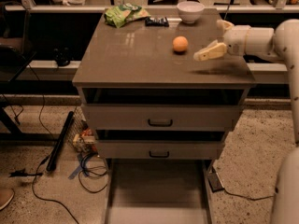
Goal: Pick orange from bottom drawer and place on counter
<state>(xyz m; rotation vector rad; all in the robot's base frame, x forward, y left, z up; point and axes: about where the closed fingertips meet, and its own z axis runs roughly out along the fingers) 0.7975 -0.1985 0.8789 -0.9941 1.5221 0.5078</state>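
The orange [180,44] rests on the counter [135,59], right of the middle, by itself. My gripper [216,38] is open and empty, hovering over the counter's right side, a short way right of the orange and apart from it. One pale finger [209,52] points toward the orange. The bottom drawer [158,190] is pulled out toward the front, and its flat floor shows nothing in it.
A white bowl [190,10], a dark packet [156,21] and a green snack bag [125,14] sit along the counter's back edge. The two upper drawers [160,118] are partly open. Cables [88,169] and a black bar [60,141] lie on the floor to the left.
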